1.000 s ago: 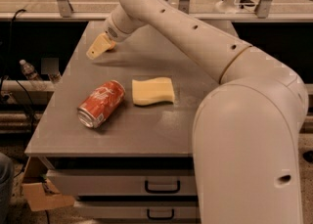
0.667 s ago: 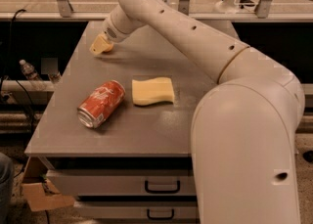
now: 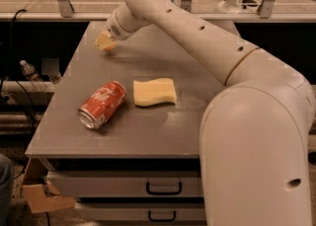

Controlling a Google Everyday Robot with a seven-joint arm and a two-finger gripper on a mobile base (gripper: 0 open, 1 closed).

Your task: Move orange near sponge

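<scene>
We log a cream gripper [image 3: 105, 42] at the far left of the grey table [image 3: 148, 131]. The sponge [image 3: 154, 92] reads pale yellow, unpatterned — the can [image 3: 102, 104] red with white script and a silver end.

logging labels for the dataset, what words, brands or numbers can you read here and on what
No text can be quoted.
On the red can: white script along its side, too blurred to read.
On the sponge: none.
On the gripper, low over the far left part of the table: none.
On the drawers below: no labels show.
</scene>
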